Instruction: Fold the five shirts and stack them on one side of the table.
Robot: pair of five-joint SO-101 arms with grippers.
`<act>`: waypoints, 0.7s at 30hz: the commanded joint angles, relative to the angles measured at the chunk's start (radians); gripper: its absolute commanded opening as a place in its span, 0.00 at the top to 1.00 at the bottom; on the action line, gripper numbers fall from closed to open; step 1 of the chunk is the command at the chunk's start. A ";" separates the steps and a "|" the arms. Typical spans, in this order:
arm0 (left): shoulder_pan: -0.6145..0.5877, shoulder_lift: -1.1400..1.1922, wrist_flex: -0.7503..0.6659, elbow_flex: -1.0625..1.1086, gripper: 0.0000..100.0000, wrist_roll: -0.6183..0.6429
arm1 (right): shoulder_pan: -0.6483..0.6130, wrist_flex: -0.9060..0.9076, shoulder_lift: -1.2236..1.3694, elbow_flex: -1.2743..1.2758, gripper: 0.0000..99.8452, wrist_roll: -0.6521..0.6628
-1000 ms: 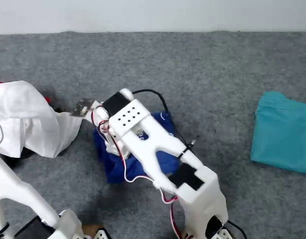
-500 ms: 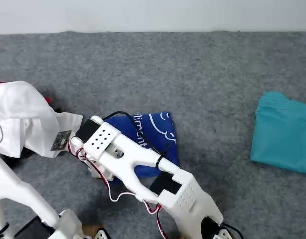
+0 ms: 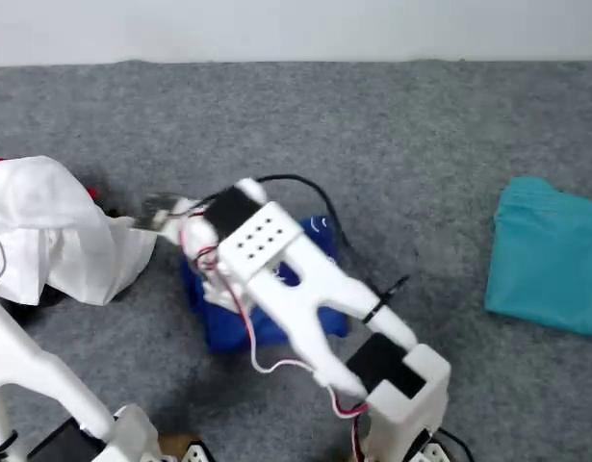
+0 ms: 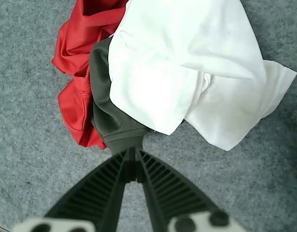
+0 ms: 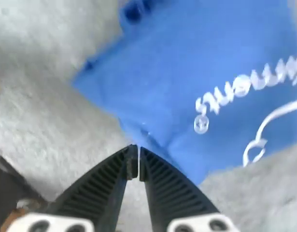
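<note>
**Near edge, left of centre:** blue shirt (image 3: 217, 329), folded, near edge lifted, the rest on the table (image 3: 392, 125) and partly under the right arm. Right gripper (image 5: 134, 157): jaws closed, tips at the shirt's edge, cloth pinched between them.

**Left edge:** heap of white shirt (image 4: 187, 63), dark shirt (image 4: 107, 111) and red shirt (image 4: 78, 63). Left gripper (image 4: 132, 157): jaws closed at the dark hem, hold uncertain.

**Right edge:** teal shirt (image 3: 551, 255), folded.

All judged light, limp and prone to unfolding; pinch a doubled edge or corner.

Blue shirt (image 5: 187, 72), white print, at right pincer (image 5: 134, 162). At left pincer (image 4: 135, 162): dark olive shirt (image 4: 109, 121), red shirt (image 4: 80, 48), white shirt (image 4: 187, 58). Desk (image 3: 373, 125) grey.
</note>
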 commanded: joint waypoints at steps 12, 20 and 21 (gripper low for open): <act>0.002 -0.032 -0.023 -0.007 0.98 -0.008 | 0.176 -0.311 -0.062 0.565 0.99 0.044; 0.002 -0.031 -0.023 -0.007 0.98 -0.008 | 0.170 -0.170 -0.065 0.281 0.99 0.040; 0.002 -0.032 -0.023 -0.007 0.98 -0.008 | 0.168 -0.143 -0.065 0.219 0.99 0.038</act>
